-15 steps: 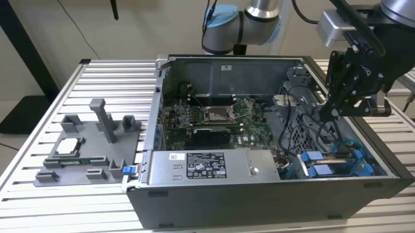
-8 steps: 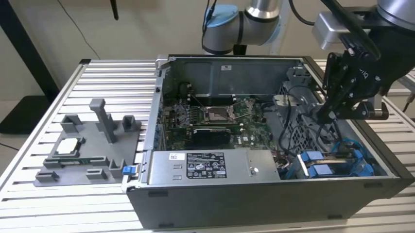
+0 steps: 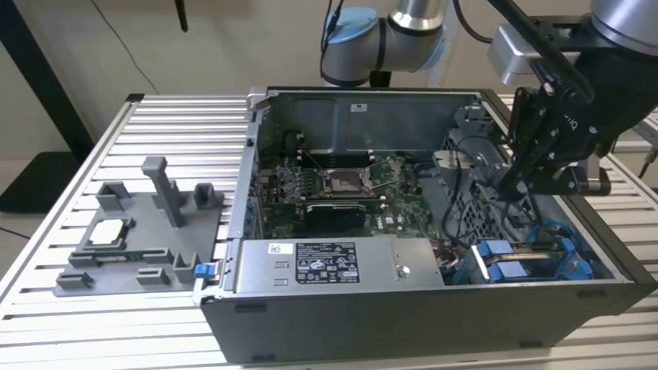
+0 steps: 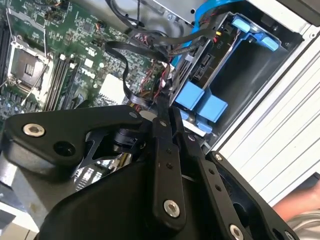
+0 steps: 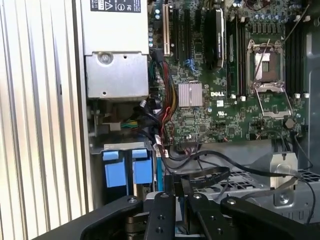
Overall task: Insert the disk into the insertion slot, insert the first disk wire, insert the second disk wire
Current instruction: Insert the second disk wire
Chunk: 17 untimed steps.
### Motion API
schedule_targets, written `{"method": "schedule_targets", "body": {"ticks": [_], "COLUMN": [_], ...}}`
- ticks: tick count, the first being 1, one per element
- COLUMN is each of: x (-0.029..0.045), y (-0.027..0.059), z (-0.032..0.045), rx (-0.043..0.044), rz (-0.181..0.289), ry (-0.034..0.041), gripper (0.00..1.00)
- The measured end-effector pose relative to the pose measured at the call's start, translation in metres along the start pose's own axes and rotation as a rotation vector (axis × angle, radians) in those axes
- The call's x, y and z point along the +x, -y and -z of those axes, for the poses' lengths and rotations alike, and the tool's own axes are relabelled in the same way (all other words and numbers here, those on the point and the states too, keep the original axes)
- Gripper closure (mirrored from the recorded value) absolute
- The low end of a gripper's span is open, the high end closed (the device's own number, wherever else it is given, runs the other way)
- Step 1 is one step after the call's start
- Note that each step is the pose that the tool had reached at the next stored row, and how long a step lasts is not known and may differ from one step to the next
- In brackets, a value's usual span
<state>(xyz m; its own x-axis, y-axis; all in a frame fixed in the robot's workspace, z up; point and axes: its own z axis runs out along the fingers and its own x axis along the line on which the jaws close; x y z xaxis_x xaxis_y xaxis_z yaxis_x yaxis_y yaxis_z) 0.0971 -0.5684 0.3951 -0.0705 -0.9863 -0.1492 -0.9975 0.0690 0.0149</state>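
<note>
Hanging inside the open case in the exterior view, the gripper (image 3: 517, 183) was seen over the black cables beside the insertion slot (image 3: 535, 258). In the second wrist view, its fingers (image 4: 165, 107) were closed on a black wire (image 4: 145, 47) beside the disk (image 4: 210, 65). In the first wrist view, blue tabs (image 5: 125, 167) sat just beside the gripper.

Hand (image 3: 511, 187) fingertips lost among black cables (image 3: 463, 193) in exterior view; whether closed on cable not clear. In both wrist views hand's own black links block near part of case (image 3: 411, 316). Disk (image 4: 212, 65) seen edge-on in insertion slot (image 4: 250, 75) in second wrist view, label hidden, blue end tabs (image 5: 125, 167) partly covered in first wrist view. Arm (image 3: 411, 31) cut off by exterior view's upper edge. Counter (image 3: 154, 116) cut at exterior view's left. Label print on power-supply box (image 3: 329, 262) too small to tell.
</note>
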Motion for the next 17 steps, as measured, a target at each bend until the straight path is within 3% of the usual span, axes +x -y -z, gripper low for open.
{"method": "schedule_targets", "body": {"ticks": [11, 12, 17], "x": [0.001, 0.0011, 0.002], "y": [-0.0012, -0.0014, -0.0024], "z": [-0.0028, -0.0033, -0.0061], "rx": [0.0029, 0.0083, 0.0541], "rz": [0.0, 0.001, 0.008], "ry": [-0.0001, 0.0003, 0.0011], "gripper": [1.0, 1.0, 1.0]}}
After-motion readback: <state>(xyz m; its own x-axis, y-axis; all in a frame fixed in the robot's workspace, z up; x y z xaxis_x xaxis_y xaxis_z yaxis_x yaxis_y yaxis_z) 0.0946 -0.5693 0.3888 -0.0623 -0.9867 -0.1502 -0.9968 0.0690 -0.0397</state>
